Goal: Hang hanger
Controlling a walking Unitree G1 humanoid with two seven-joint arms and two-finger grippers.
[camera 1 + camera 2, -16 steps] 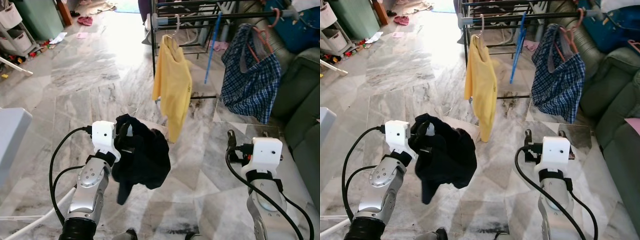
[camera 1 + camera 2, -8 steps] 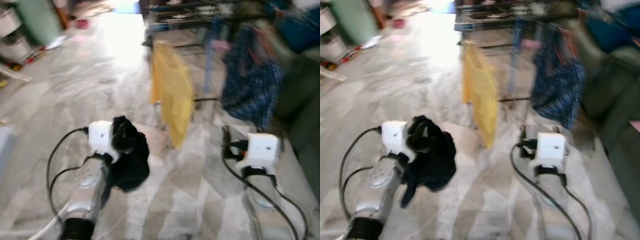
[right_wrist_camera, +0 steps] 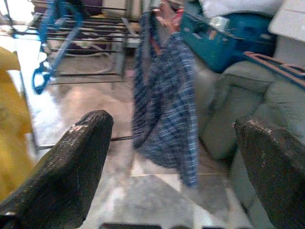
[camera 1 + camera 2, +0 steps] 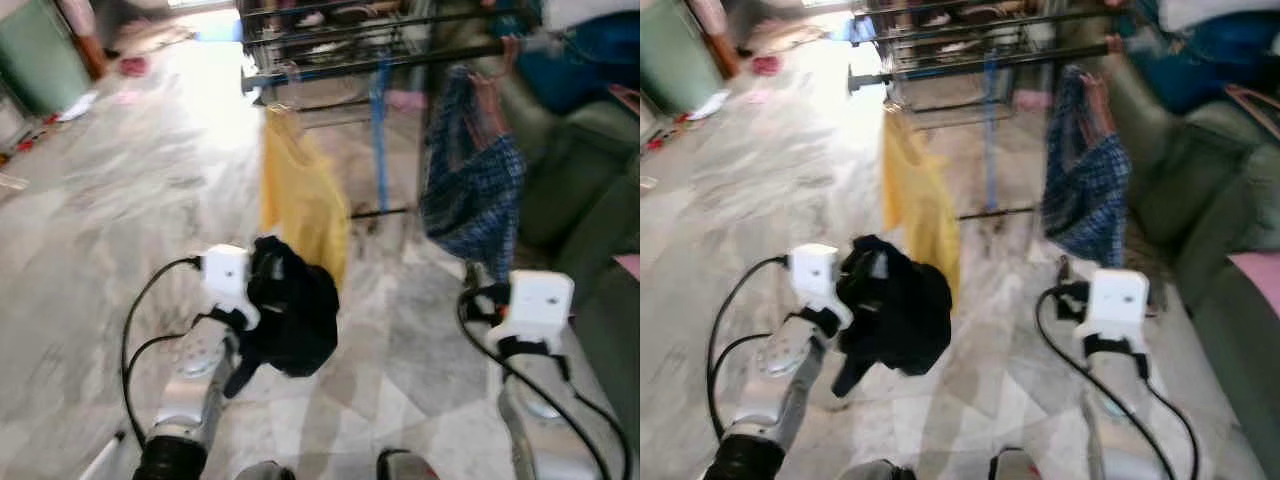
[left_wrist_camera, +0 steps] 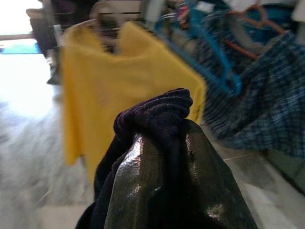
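The robot stands on a marbled floor (image 4: 120, 200) facing a drying rack (image 4: 370, 60), and the hanging job looks only partly done. Its left gripper (image 4: 262, 285) is raised in front of it with its fingers (image 5: 157, 186) closed tight on a bunched black garment (image 4: 295, 315), which droops below the gripper, in the air and well short of the rack. Whether a hanger sits inside the dark cloth cannot be made out. The black garment has not yet reached the rail, so carrying it closer, lifting it and hooking it on all appear to remain. The rack's dark rail already carries a yellow shirt (image 4: 300, 205) on a pale hanger toward its left end, an empty blue hanger (image 5: 209, 62) dangling beside it, and a blue checked shirt (image 4: 470, 200) on a reddish hanger (image 5: 252, 28) toward the right. The free stretch of rail between the yellow shirt and the checked shirt seems the likely place for the black garment. The right gripper (image 3: 171, 167) is held forward with its two fingers spread wide apart and nothing between them. As for containers, a green bin-like shape (image 4: 35, 60) stands at the far left; it is too blurred to tell what it holds. A grey-green sofa (image 4: 590, 160) lies to the right.
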